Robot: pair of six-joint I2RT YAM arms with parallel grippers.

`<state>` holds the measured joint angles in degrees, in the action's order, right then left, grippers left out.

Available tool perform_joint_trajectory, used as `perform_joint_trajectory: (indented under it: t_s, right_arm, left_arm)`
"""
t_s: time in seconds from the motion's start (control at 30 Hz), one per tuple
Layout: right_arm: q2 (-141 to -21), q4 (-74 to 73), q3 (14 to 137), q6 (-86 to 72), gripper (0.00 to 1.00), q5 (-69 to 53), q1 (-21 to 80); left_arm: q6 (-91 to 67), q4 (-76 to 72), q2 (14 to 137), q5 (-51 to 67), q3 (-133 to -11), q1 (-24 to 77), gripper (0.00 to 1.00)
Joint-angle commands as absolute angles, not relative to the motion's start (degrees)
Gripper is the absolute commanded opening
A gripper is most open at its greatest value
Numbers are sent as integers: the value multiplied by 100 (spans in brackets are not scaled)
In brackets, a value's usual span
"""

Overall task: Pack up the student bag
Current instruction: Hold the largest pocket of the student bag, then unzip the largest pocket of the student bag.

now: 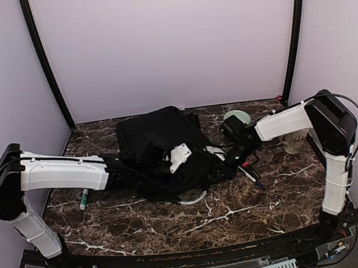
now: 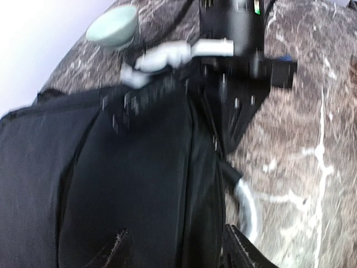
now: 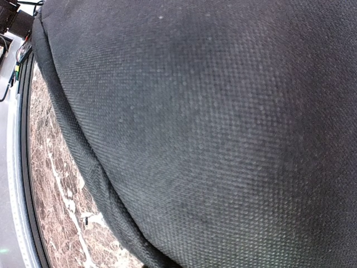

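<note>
1. Student bag (image 1: 156,133): large black soft fabric backpack. It lies flat mid-counter, with its top end close to the far edge of the brown marble-patterned counter (image 1: 177,229).
2. Grey looped handle (image 1: 195,199) of the bag sticks out on the side nearest the near edge and rests on the counter.
3. Left gripper (image 2: 178,251): reaches in from the left edge and sits over the middle of the bag. In the left wrist view both fingers are spread apart above the black fabric with nothing between them, so it is released.
4. Right gripper (image 1: 223,166): reaches in from the right edge to the right side of the bag. Its wrist view is filled with woven black fabric at close range, and no fingers show. It is clenched, but I cannot tell whether any fabric is pinched.
5. Pale green round bowl (image 1: 236,116): sits near the far edge, just beside the bag's right side.
6. Slim marker with a green cap (image 1: 84,198): lies towards the left edge, under the left arm.
7. Dark pen with a blue tip (image 1: 255,178): lies between the bag and the right edge, below the right gripper.
</note>
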<state>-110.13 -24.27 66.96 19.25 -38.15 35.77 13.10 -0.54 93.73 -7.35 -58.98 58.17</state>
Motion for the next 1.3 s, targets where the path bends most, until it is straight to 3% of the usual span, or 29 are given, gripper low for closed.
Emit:
perform_joint_trajectory:
  t_s: [0.0,0.3,0.33,0.47,0.6,1.27]
  right_arm:
    - [-10833,-2400,6644,1919,0,-3757,3613]
    - [-10784,-2417,6644,1933,0,-3762,3621]
    - [-10786,-2425,6642,1938,0,-3757,3625]
    - [-10826,-2457,6644,1961,0,-3760,3607]
    - [-10921,-2472,6640,1905,0,-3720,3489]
    - [-11347,-2827,7229,1856,0,-2509,2926]
  left_arm:
    - [1504,-358,9903,-463,-6436,5850,56]
    - [1791,-273,10849,-161,-7249,5847,49]
    - [1812,-246,10907,-277,-7289,5845,46]
    - [1868,-132,10946,-586,-7281,5845,17]
    - [1909,-58,10662,-566,-6965,5845,0]
    - [2212,-19,8741,-342,-4997,5958,0]
